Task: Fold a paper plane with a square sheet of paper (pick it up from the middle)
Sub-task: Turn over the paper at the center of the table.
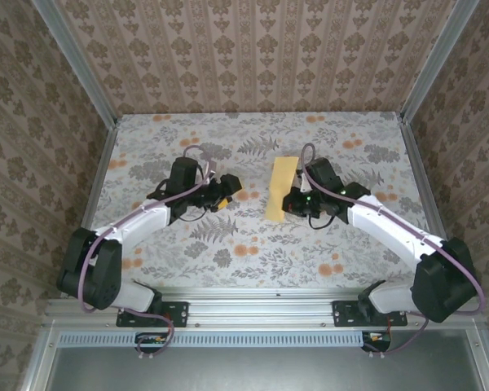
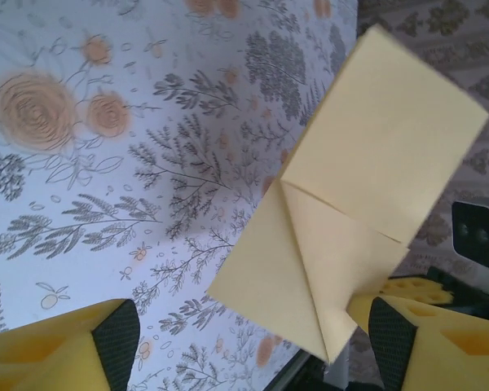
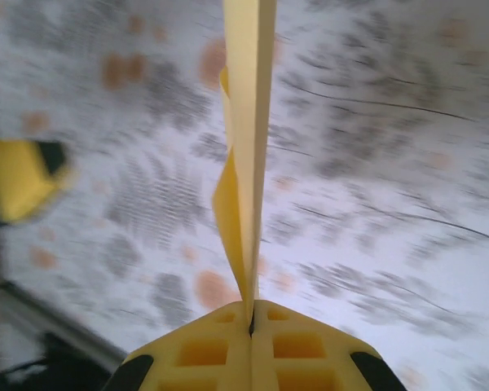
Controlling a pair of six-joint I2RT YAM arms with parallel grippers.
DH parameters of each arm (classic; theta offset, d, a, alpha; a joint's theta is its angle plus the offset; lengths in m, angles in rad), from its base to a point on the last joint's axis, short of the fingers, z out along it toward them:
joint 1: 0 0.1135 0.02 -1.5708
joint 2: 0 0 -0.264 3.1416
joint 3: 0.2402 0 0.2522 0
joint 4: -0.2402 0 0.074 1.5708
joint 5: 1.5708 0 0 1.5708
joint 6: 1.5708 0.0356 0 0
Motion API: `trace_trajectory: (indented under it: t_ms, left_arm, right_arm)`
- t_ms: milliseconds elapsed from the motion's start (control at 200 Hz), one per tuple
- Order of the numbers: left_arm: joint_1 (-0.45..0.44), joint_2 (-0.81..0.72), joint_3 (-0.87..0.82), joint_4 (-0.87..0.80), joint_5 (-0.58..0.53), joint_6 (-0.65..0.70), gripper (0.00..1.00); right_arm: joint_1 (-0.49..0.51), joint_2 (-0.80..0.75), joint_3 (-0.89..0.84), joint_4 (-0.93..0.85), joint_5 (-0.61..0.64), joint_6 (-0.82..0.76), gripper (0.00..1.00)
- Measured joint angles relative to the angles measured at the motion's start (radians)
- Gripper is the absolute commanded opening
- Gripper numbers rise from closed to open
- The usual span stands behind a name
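Note:
The yellow sheet of paper (image 1: 279, 189) is folded into a long narrow shape and held above the flowered cloth at mid-table. My right gripper (image 1: 292, 204) is shut on its near end. In the right wrist view the paper (image 3: 248, 122) rises edge-on from the closed jaws of that gripper (image 3: 251, 314), one layer bulging left. The left wrist view shows the folded paper (image 2: 367, 187) with a diagonal triangular flap running down to a point. My left gripper (image 2: 253, 358) is open, and the paper's point hangs beyond its fingertips, not pinched. From above, the left gripper (image 1: 228, 191) sits left of the paper.
A flower-printed cloth (image 1: 253, 244) covers the table. Patterned walls with metal corner posts (image 1: 77, 61) close in the back and both sides. A metal rail (image 1: 261, 314) carrying both arm bases runs along the near edge.

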Motion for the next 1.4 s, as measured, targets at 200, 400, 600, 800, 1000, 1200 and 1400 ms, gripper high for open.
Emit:
trace_trajectory:
  t_ms: [200, 400, 600, 800, 1000, 1200, 1400]
  left_arm:
    - [0.000, -0.004, 0.024, -0.048, 0.035, 0.059, 0.81]
    - [0.040, -0.016, 0.001, -0.048, 0.056, 0.068, 0.81]
    - [0.091, -0.070, -0.062, -0.061, 0.068, 0.066, 0.81]
    - [0.122, -0.125, -0.097, -0.071, 0.094, 0.066, 0.81]
    - [0.124, -0.141, -0.115, -0.105, 0.106, 0.068, 0.81]
    - [0.132, -0.183, -0.122, -0.142, 0.108, 0.073, 0.80]
    - [0.122, -0.188, -0.128, -0.149, 0.103, 0.074, 0.78]
  right_arm:
    - [0.012, 0.065, 0.164, -0.402, 0.224, -0.172, 0.07]
    - [0.095, 0.214, 0.333, -0.623, 0.431, -0.192, 0.08]
    - [0.189, 0.417, 0.445, -0.719, 0.553, -0.182, 0.12]
    - [0.277, 0.571, 0.576, -0.753, 0.580, -0.174, 0.22]
    - [0.346, 0.687, 0.669, -0.739, 0.550, -0.174, 0.25]
    - [0.362, 0.696, 0.670, -0.658, 0.462, -0.183, 0.28]
    - [0.329, 0.562, 0.516, -0.501, 0.369, -0.188, 0.33]
